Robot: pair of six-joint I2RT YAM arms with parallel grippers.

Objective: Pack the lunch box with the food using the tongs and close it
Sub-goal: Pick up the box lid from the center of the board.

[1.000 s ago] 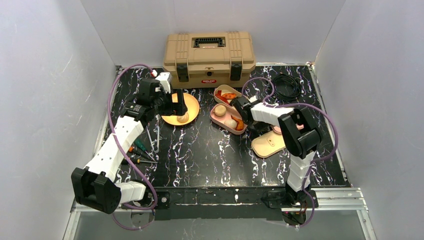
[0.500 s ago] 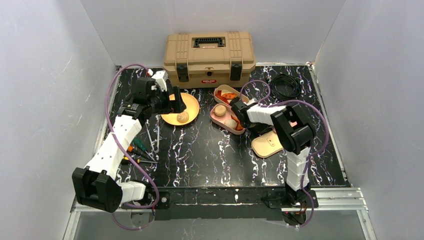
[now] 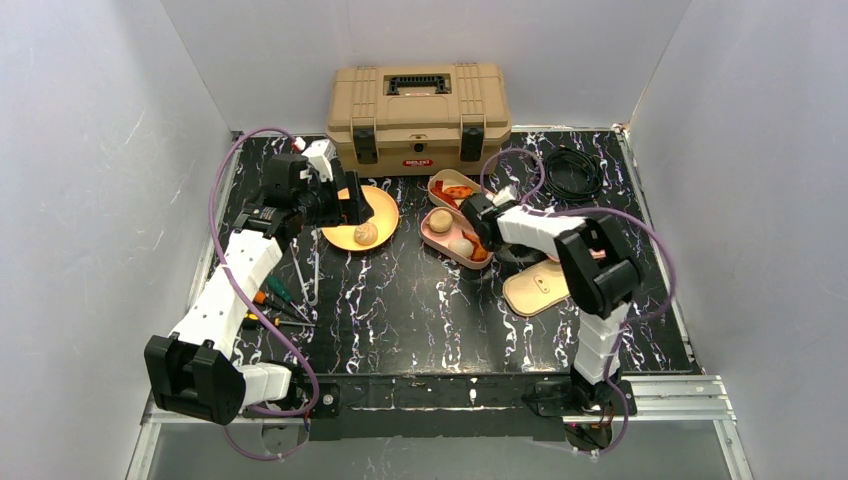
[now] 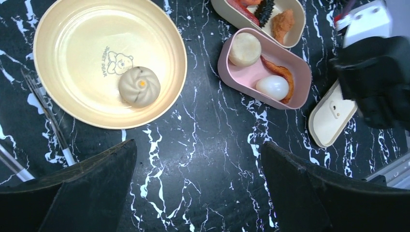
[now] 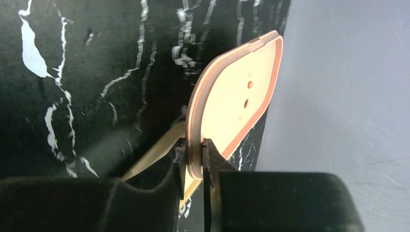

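The lunch box lies open as two trays. The pink tray [image 3: 436,238] [image 4: 225,65] holds a tan bun [image 4: 245,48], a white egg [image 4: 273,87] and an orange strip. The cream tray [image 3: 437,180] [image 4: 300,21] holds orange-red chunks and a dark piece. One more bun [image 3: 366,233] [image 4: 139,86] sits on the yellow plate [image 3: 385,205] [image 4: 58,29]. My right gripper [image 3: 527,264] [image 5: 193,159] is shut on the edge of the pink lid [image 3: 540,288] [image 5: 237,92] [image 4: 331,116]. The left gripper [image 3: 348,205] [image 4: 198,193] hangs open by the plate. The tongs [image 3: 308,272] [image 4: 48,121] lie left of the plate.
A tan toolbox [image 3: 418,115] stands at the back. A coiled black cable [image 3: 572,172] lies back right. Screwdrivers [image 3: 275,300] lie beside the left arm. Grey walls close in both sides.
The right gripper's fingers have closed onto the lid's edge. The left gripper has hardly moved.
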